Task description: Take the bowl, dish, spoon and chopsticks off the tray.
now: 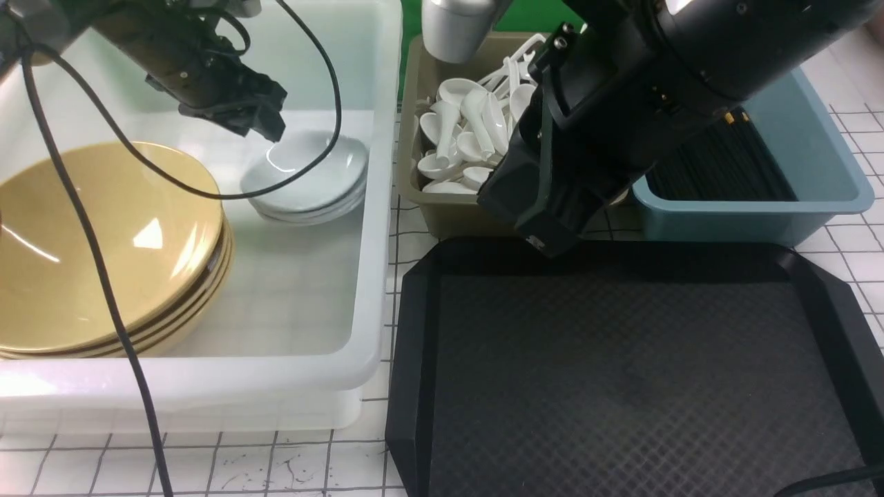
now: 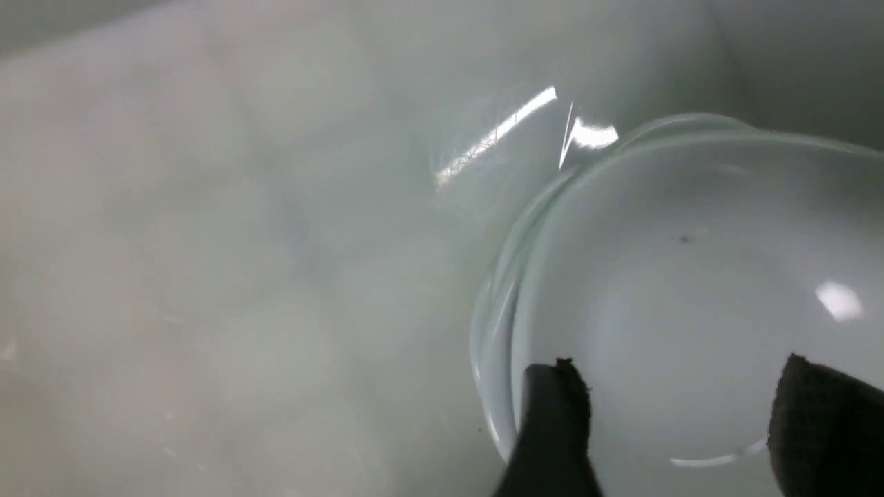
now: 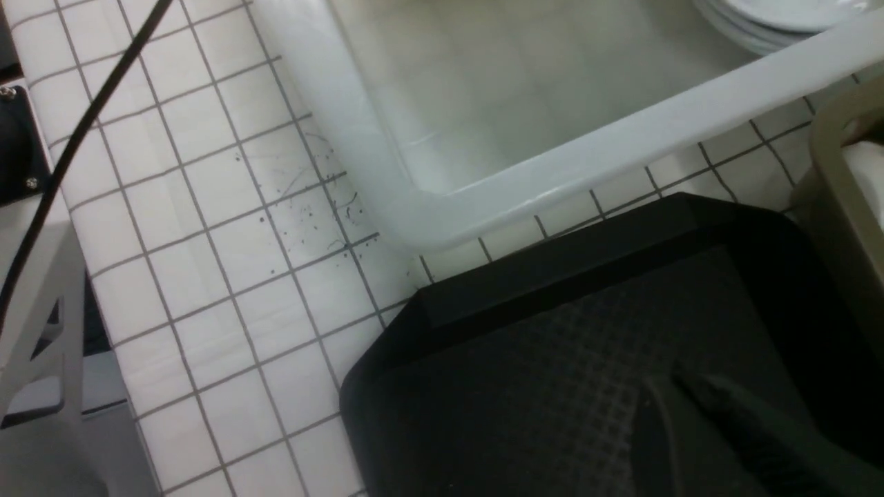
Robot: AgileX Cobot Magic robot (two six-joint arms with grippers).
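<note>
Starting with the tray (image 1: 621, 359): we see it flat on the tiled table (image 1: 276, 462), in front of the right arm, its diamond-textured surface showing from rim to rim.
White tub (image 1: 376, 207): it stands just beside the tray on the robot's left, and it holds both stacks of crockery.
Bowl (image 1: 103, 235): it lies off the tray on top of a stack of yellow bowls, in the tub's left part.
Dish (image 1: 318, 169): it tops a small stack of white dishes at the far right of the tub, apart from the yellow stack.
Left gripper (image 1: 266, 128): it hangs just over the dish's far rim. In its wrist view the two dark fingertips (image 2: 552, 414) stand well apart with the dish (image 2: 690, 290) below them. We cannot tell whether they touch it.
Right gripper (image 1: 552, 235): it points down at the tray's far edge, in front of the brown bin (image 1: 459, 217). Its fingers stand nearly closed, and the wrist view shows them dark over the tray.
Spoon: white spoons (image 1: 463, 131) are heaped in the brown bin, and we cannot pick out the marked one among them.
Chopsticks (image 1: 718, 169): black sticks lie in the blue bin (image 1: 746, 210) beyond the tray, partly hidden by the right arm.
</note>
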